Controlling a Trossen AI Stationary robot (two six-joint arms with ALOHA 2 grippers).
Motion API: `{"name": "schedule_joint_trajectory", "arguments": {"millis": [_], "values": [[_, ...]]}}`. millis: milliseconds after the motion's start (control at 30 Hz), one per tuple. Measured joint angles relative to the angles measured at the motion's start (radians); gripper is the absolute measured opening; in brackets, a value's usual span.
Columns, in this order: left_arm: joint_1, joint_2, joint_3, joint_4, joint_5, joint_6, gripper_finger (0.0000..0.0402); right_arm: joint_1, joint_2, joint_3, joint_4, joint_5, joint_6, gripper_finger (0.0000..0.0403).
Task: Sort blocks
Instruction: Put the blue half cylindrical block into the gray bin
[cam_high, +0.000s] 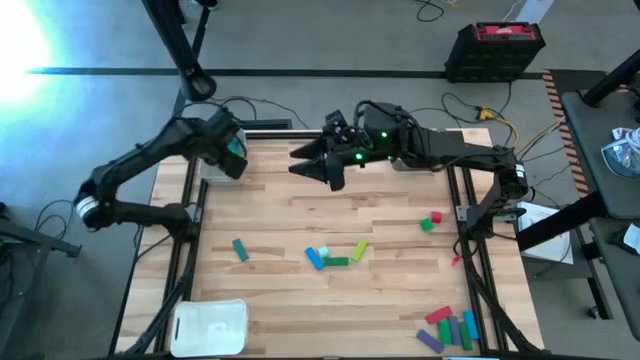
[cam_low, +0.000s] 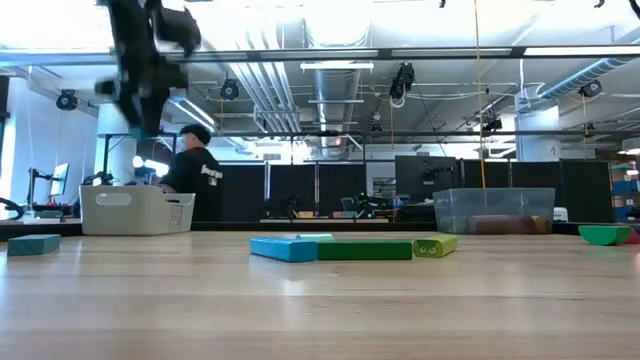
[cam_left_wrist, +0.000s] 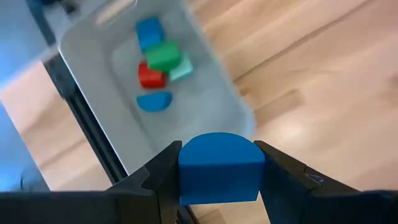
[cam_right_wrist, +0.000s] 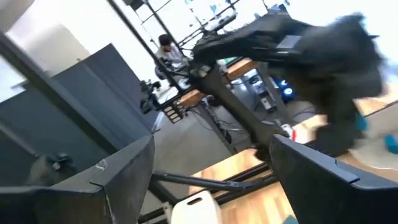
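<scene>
My left gripper (cam_high: 232, 152) hangs over a grey tray (cam_left_wrist: 205, 93) at the table's far left corner, shut on a blue half-round block (cam_left_wrist: 219, 163). The tray holds several blocks: blue (cam_left_wrist: 149, 31), green (cam_left_wrist: 165, 55), red (cam_left_wrist: 149, 76), teal and a blue half-round (cam_left_wrist: 154, 101). My right gripper (cam_high: 308, 166) hovers open at the far middle, pointing toward the table's left, with nothing between its fingers (cam_right_wrist: 124, 168). Loose blocks lie on the table: a teal bar (cam_high: 240, 249), a blue, green and yellow-green cluster (cam_high: 335, 256), a red and green pair (cam_high: 430, 222), and a group (cam_high: 450, 328) at the near right. My left gripper pinches the blue half-round block across its width, one finger at each end of its rounded side. The fingers point down from above. The block hangs clear above the tray's edge, its rounded face away from the wrist.
A clear tray (cam_low: 495, 210) with blocks stands at the far right, under the right arm. A white object (cam_high: 210, 326) lies at the near left corner. Bare wood lies between the block groups. A person (cam_low: 195, 175) stands in the room beyond the table.
</scene>
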Motion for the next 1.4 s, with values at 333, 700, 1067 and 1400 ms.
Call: {"name": "schedule_joint_trajectory", "arguments": {"millis": [333, 700, 1067, 1400], "values": [[0.239, 0.258, -0.043, 0.092, 0.083, 0.111, 0.0156, 0.034, -0.068, 0.006, -0.048, -0.008, 0.006, 0.0298], [0.32, 0.55, 0.151, 0.053, 0.092, 0.159, 0.0156, 0.034, -0.107, 0.006, -0.169, -0.008, -0.004, 0.0306], [0.405, 0.728, 0.247, -0.022, 0.111, 0.184, 0.0157, 0.062, -0.14, 0.005, -0.274, -0.008, -0.012, 0.0302], [0.411, 0.752, 0.291, -0.052, 0.17, 0.234, 0.0217, 0.059, -0.109, 0.004, -0.441, 0.023, -0.094, 0.0345]]}}
